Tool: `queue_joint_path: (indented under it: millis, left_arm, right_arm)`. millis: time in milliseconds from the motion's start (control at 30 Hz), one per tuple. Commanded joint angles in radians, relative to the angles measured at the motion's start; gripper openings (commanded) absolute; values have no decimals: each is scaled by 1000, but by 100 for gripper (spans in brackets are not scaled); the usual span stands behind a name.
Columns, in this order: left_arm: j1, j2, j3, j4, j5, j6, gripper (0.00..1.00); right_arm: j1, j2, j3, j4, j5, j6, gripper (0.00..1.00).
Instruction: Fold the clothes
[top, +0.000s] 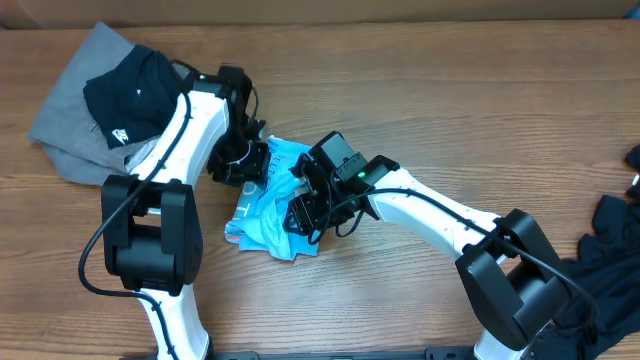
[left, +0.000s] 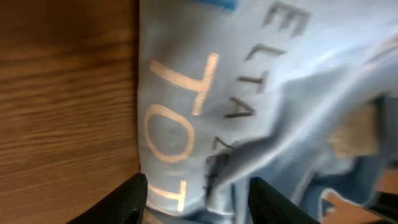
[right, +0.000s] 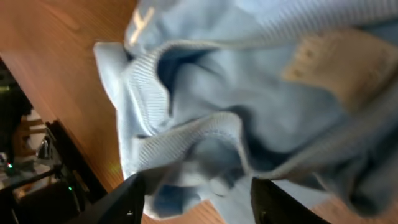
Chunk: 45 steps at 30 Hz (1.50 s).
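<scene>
- Left gripper (left: 198, 185), jaws half apart and holding nothing, hovers over the light blue T-shirt (top: 262, 215), lying crumpled just beneath.
- Right gripper (right: 198, 186), fingers (right: 129, 200) parted, straddles its bunched cloth; whether it grips cannot be told.

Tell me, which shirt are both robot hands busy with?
The light blue T-shirt mid-table; the grey shirt and black shirt lie aside at far left, dark clothes at far right.

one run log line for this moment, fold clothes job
light blue shirt: crumpled, unfolded | left fingers: apart, over shirt | right fingers: apart, bunched cloth between, grip unclear
</scene>
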Motion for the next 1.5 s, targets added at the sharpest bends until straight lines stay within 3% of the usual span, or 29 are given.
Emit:
queue_joint_path:
  millis: [0,133,300,500,800,1000,1100,1467]
  left_arm:
    - [8,-9,-61,33,37,16,54]
    - [8,-9,-109,74,79,16,53]
    - [8,-8,-167,131,89,15,53]
    - [8,-8,-242,189,98,-10,53]
    - [8,-8,-248,208,144,-19,52]
    - [8,-8,-248,210,161,-18,51]
    - [8,-8,-248,207,161,-18,51]
    - [8,-8,-248,209,160,-14,54]
  right_arm:
    - [-2,-4,-7,28,60,10,59]
    - [-2,-4,-7,53,60,45,53]
    - [-1,-4,-7,57,-109,-13,62]
    - [4,-4,-11,29,-37,-8,56]
    - [77,6,-38,63,29,68,56]
    - [85,6,-38,70,108,140,26]
    - [67,6,-36,61,126,143,5]
    - [-85,5,21,-217,169,142,4]
